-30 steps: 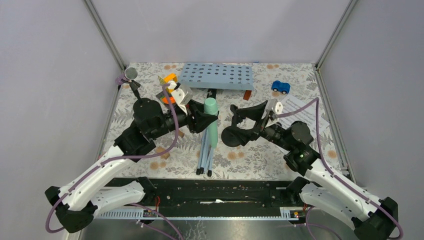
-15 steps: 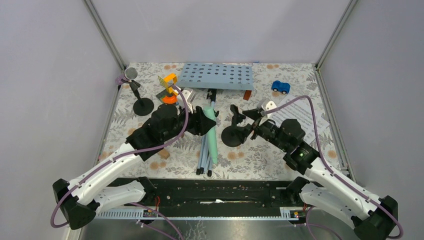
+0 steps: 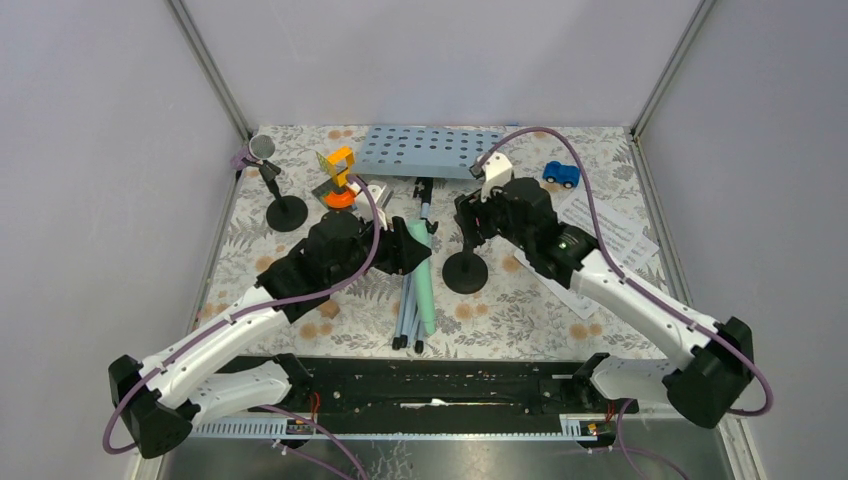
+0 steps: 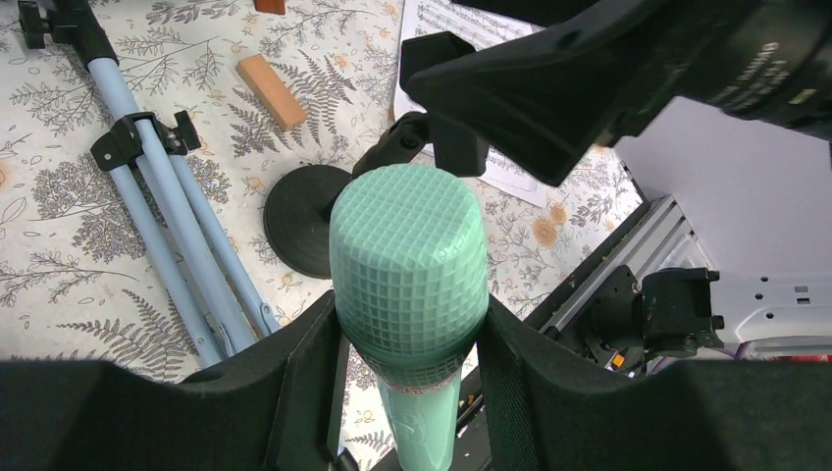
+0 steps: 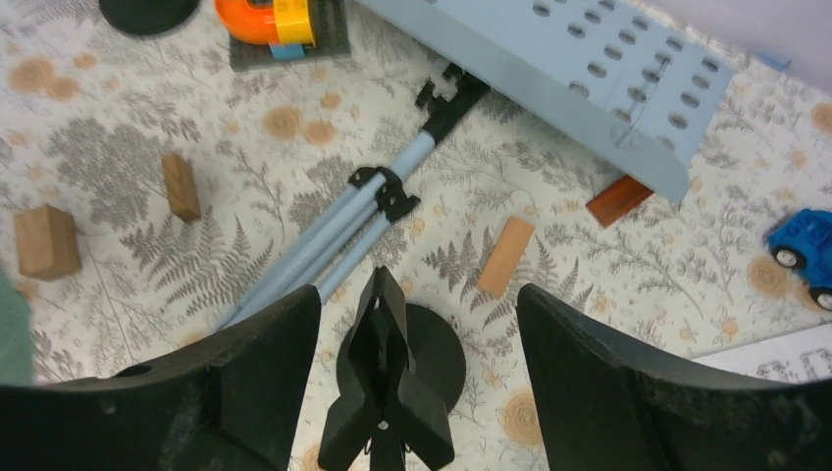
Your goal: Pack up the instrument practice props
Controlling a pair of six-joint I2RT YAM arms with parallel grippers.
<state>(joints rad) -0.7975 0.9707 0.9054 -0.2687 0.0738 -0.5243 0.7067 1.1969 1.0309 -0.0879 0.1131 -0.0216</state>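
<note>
Fern-print table point(image 3: 500, 312) carrying a pale blue music rack point(image 3: 435, 152) lying flat at the far edge, its folded legs point(image 5: 316, 248) pointing nearward, black mic holder point(image 3: 465, 272) standing beside them, second mic holder point(image 3: 287, 213) standing far left, sheet-music pages point(image 3: 615, 230) lying right, toy car point(image 3: 561, 174) sitting behind them, wooden blocks point(image 5: 181, 184) lying scattered

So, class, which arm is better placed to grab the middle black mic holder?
Right: the right gripper, open, hangs astride the mic holder. The left gripper is busy holding the green microphone.
</note>
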